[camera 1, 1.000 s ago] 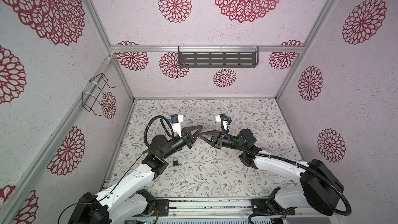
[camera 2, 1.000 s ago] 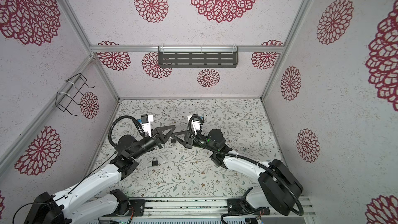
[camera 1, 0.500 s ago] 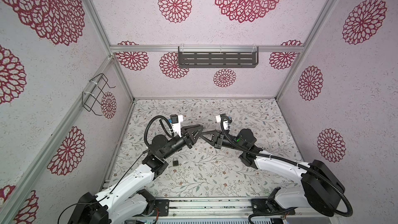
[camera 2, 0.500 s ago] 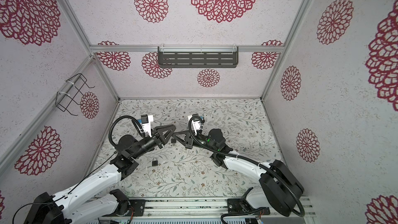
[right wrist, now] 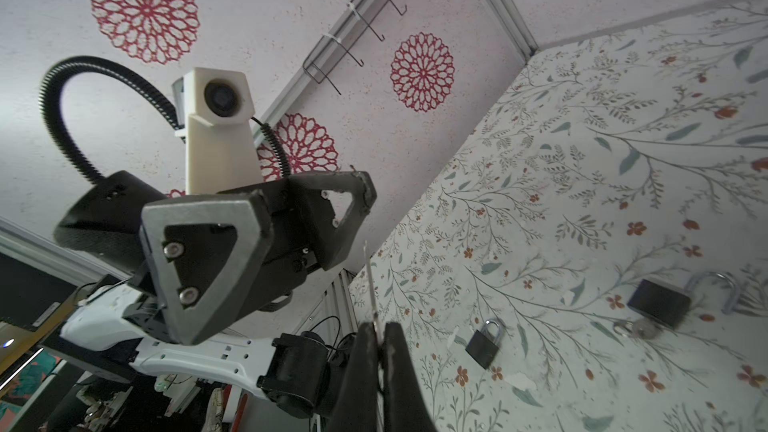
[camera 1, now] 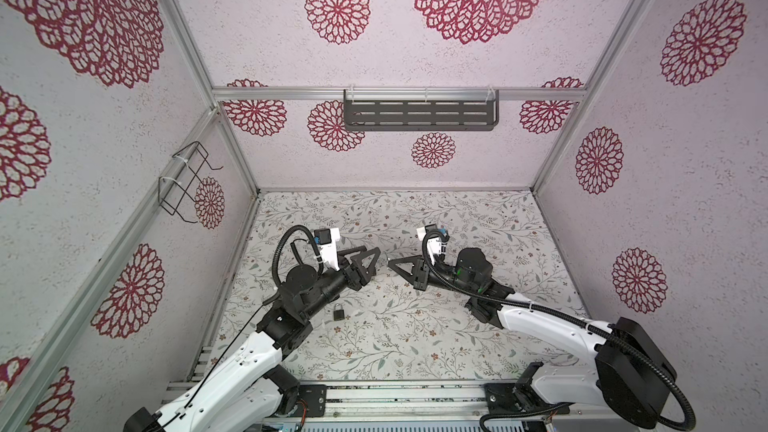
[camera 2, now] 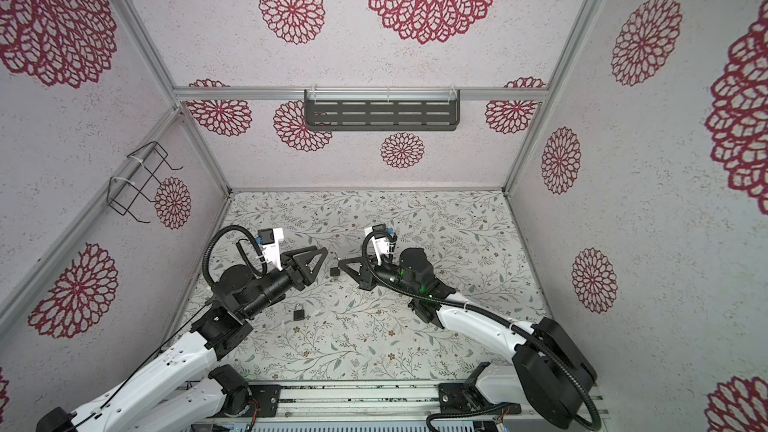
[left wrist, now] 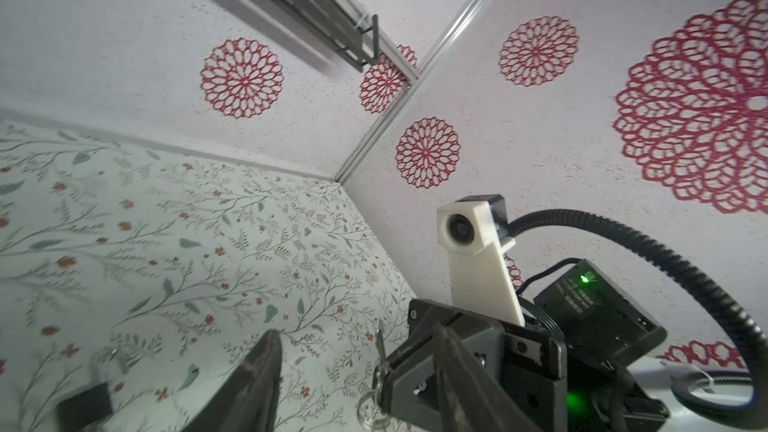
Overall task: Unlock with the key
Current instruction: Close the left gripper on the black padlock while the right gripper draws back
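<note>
Since a second ago the left gripper (camera 1: pixel 372 252) has spread its fingers (right wrist: pixel 208 238), which were then pressed together. The two grippers, then almost tip to tip, now have a clear gap between them.

The floral table (camera 1: pixel 415 326) lies below both sets of fingers. The left arm (camera 1: pixel 249 351) and the right arm (camera 1: pixel 540 322) reach in from the near edge, their fingers pointing at each other above the table's middle.

The left gripper's fingers stand apart with nothing between them. The right gripper (camera 1: pixel 391 264) has its fingers (right wrist: pixel 361 367) pressed together on the key (right wrist: pixel 369 280). The key's thin blade sticks upward from the fingertips.

A closed padlock (camera 1: pixel 338 312) lies flat on the table, well clear of both sets of fingers. It is on the left gripper's side, back beside that arm's wrist.

A second padlock (camera 2: pixel 334 271) shows in a top view just off the right fingertips, in the gap facing the left fingers. The right wrist view shows that it rests on the table. In the right wrist view its shackle looks lifted out of the body.

A small metal ring (left wrist: pixel 368 405) hangs from the key just beneath the right fingertips.
</note>
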